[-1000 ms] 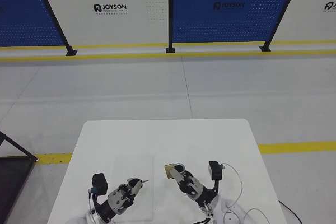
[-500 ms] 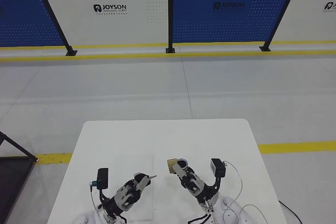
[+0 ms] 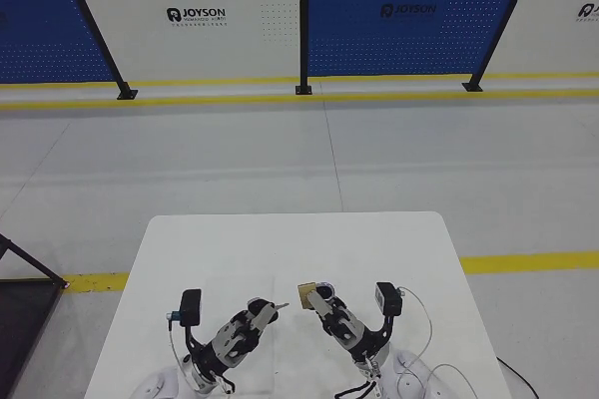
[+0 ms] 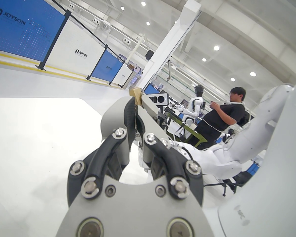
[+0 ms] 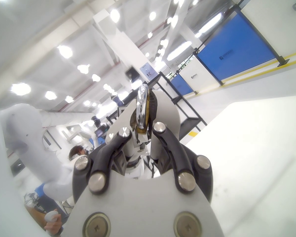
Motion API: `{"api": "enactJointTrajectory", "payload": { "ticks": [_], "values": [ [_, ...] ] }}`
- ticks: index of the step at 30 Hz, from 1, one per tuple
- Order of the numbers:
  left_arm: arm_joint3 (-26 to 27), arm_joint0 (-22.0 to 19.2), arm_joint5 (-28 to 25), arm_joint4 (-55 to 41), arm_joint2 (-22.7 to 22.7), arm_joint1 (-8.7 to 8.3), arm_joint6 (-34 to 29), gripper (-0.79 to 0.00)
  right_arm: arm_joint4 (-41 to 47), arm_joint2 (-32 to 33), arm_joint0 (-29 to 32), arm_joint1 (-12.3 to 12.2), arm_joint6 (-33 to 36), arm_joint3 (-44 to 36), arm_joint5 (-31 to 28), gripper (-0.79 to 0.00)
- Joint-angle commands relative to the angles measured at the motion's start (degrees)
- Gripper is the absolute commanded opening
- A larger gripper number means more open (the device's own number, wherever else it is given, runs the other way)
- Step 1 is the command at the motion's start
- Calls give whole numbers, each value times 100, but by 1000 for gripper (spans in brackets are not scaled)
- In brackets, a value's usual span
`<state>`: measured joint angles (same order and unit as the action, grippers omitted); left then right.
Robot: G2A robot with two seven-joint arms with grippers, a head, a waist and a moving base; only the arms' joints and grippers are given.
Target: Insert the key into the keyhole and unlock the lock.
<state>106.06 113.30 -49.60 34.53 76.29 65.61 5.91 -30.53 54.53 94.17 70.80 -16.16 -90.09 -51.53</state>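
Note:
Well above the white table [image 3: 280,239], my left gripper [image 3: 267,311] is shut on a small key [image 3: 279,305] whose thin silver tip points right at the lock. A short gap separates that tip from the brass padlock [image 3: 305,294], which my right gripper [image 3: 317,299] is shut on. In the right wrist view the padlock's silver shackle [image 5: 141,107] stands up between the closed fingers of the right gripper [image 5: 146,103]. The left wrist view has the left gripper [image 4: 135,107] pressed shut, with a brass bit just past its tips; the key blade is hidden there.
A faint clear mat [image 3: 230,299] lies under the left arm. A thin white cable [image 3: 419,324] loops near the table's right front. A black frame [image 3: 15,261] stands off the table's left side. The far half of the table is bare.
My left gripper has carried the key rightward and a little forward, closing most of the gap to the padlock. The right gripper shifted slightly at first, then held still.

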Motion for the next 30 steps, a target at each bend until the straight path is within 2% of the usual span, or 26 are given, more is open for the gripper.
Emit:
{"api": "enactJointTrajectory", "payload": {
  "ticks": [1,30],
  "values": [
    [-17,-44,56,31,-68,9,13,-785,0,0,0,0,0,0,0,-785],
    [-106,-391,345,-135,-473,46,-2,-785,0,0,0,0,0,0,0,-785]
  ]
}}
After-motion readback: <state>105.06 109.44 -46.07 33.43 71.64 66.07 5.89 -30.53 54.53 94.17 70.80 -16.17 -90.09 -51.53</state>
